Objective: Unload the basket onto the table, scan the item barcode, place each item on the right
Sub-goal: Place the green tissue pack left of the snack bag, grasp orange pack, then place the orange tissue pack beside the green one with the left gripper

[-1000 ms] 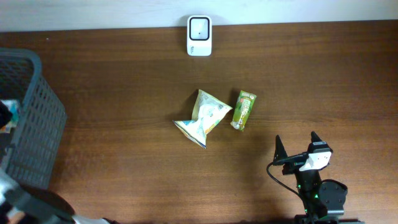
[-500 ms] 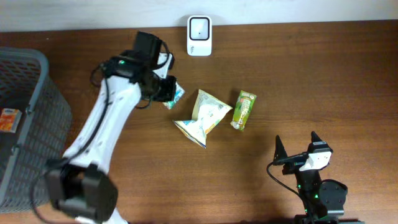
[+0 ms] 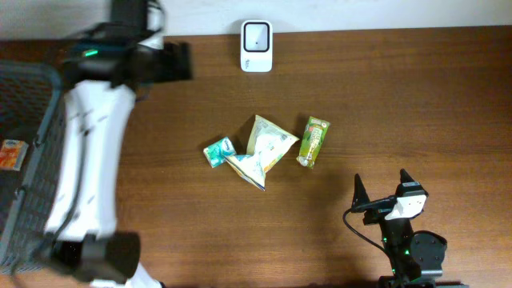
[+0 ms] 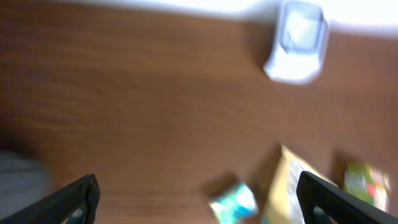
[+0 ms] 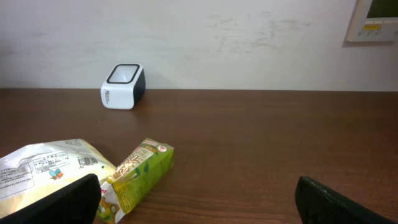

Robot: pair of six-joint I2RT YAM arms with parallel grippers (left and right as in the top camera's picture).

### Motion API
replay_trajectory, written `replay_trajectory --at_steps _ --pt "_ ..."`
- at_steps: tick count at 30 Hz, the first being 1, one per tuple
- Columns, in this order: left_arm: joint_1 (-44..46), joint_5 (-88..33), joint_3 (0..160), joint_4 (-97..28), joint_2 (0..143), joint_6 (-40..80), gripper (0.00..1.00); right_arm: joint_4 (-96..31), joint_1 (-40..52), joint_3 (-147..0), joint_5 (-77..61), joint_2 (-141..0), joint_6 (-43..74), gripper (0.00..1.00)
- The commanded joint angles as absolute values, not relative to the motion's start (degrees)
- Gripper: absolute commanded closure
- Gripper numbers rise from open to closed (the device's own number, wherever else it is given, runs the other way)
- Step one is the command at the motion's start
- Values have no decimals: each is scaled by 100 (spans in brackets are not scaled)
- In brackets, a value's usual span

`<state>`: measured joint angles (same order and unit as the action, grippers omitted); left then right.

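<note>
Barcode scanner (image 3: 257, 46): white, upright at back edge of counter (image 3: 400, 96).

Small teal packet (image 3: 218, 151): flat on counter, nearer the arm bases than scanner, slightly to its left. It lies just beside cream snack bag (image 3: 260, 150); contact unclear.

Green packet (image 3: 314, 141): on bag's far side, right of scanner's line.

Left end effector (image 4: 198, 190): blurred, about level with scanner, off to its left. Fingers spread wide, nothing between.

Right end effector (image 3: 381, 188): well away from scanner, near-right. Jaws wide, empty.

Grey basket (image 3: 32, 160): far left of scanner.
</note>
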<state>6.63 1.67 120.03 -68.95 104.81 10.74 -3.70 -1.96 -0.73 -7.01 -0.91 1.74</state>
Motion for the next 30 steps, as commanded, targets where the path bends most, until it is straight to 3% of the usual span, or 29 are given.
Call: replay_trajectory --at_steps 1,5,7,12,25,27,28,29,30 --pt "-757 1376 12175 -6947 9537 1133 0 -386 -228 -32 -729 -51 215 1" --pt "-2980 1461 12156 -6921 9769 1822 1 -386 -228 -32 -729 -51 215 1" --pt "-3343 1466 12156 -6906 10073 1675 1 -386 -228 -32 -729 -51 215 1" --pt "-3570 1463 12156 -6582 11904 54 0 -386 -228 -32 -729 -51 215 1" --pt "-3848 1378 12088 -6263 13863 -443 8 -386 -228 -32 -731 -51 215 1" --pt "-3848 1378 12088 -6270 14044 -443 37 -386 -228 -32 -731 -51 215 1" --pt "-3848 1380 12088 -6281 14057 -443 58 -386 -228 -32 -729 -51 215 1" --pt "-3848 1380 12088 -6281 14057 -443 86 -386 -228 -32 -731 -51 215 1" --pt "-3848 1380 12088 -6316 14057 -443 87 -386 -228 -32 -729 -51 215 1"
